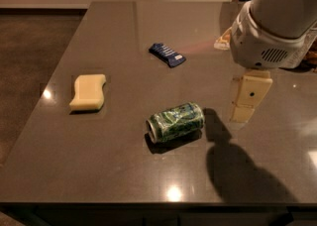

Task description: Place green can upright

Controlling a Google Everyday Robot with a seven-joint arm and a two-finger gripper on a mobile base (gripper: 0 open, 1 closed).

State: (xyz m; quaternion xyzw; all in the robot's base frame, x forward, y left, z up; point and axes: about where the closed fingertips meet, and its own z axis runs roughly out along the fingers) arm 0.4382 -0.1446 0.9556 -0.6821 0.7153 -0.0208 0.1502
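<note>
The green can [174, 122] lies on its side on the dark table [114, 170], near the middle, with a silver end facing front left. My gripper [244, 113] hangs below the white arm housing [272, 27] at the right. It is above the table, to the right of the can and apart from it. Its shadow falls on the table just right of the can. The gripper holds nothing that I can see.
A blue snack wrapper [167, 54] lies behind the can. A yellow sponge [89, 91] lies at the left. My gripper's other pale finger shows at the back right, partly hidden by the arm. The table's front edge is some way below the can.
</note>
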